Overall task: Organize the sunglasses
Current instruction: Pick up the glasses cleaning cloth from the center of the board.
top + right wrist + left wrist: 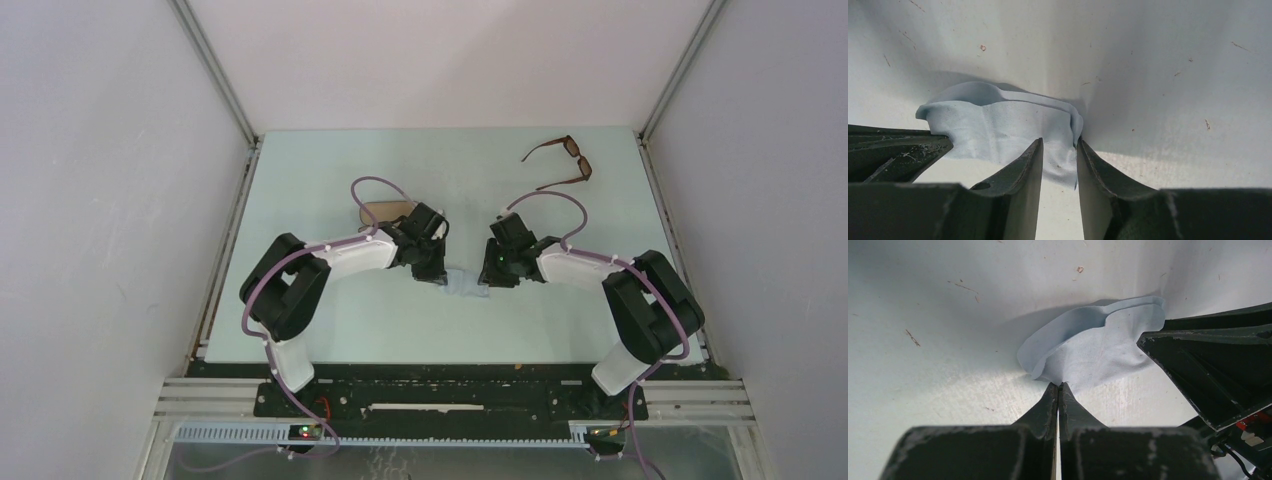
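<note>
Sunglasses (562,163) sit unfolded at tabletop (400,330) far-right corner, untouched. Our left jaws pinch blue cloth (468,283) shut; right jaws part-open round its other edge. Prob. we're laying it flat btwn arms.

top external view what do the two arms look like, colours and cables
The left arm and right arm match: chunky black joints, white link shells, a thin purple cable looping alongside. The left gripper and right gripper have dark wedge-shaped fingers with pale scuffs. A green light shows near the right wrist.
</note>
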